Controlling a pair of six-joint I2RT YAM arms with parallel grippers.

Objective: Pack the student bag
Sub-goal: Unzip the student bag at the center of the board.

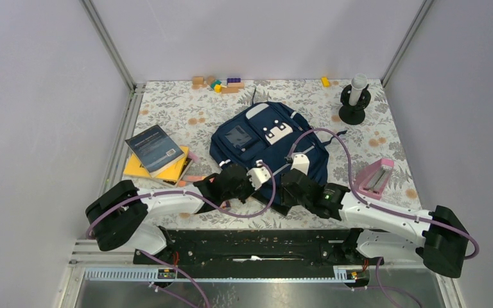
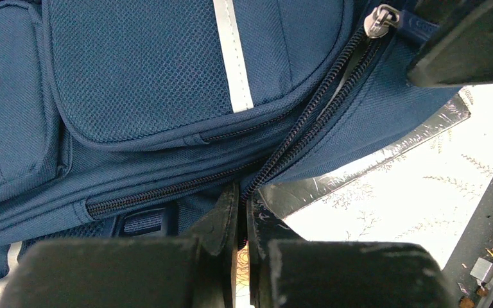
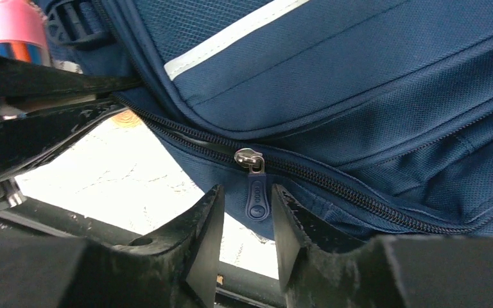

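The navy student bag [image 1: 263, 138] lies flat mid-table, front pockets up. My left gripper [image 1: 263, 172] is at its near edge; in the left wrist view the left gripper [image 2: 244, 192] is shut on the bag's zipper edge, which runs up across the bag [image 2: 147, 70] to a metal slider [image 2: 380, 19]. My right gripper [image 1: 293, 169] is beside it on the same edge. In the right wrist view the right gripper [image 3: 246, 190] stands open, with the blue zipper pull tab [image 3: 257, 196] hanging between its fingers, touching neither. The zipper looks closed right of the slider.
Books [image 1: 157, 154] are stacked left of the bag, with a pink eraser [image 1: 194, 178] by them. A pink stapler-like object [image 1: 375, 176] lies at the right. A black stand with a white cylinder [image 1: 355, 99] and small coloured blocks [image 1: 218, 83] are at the back.
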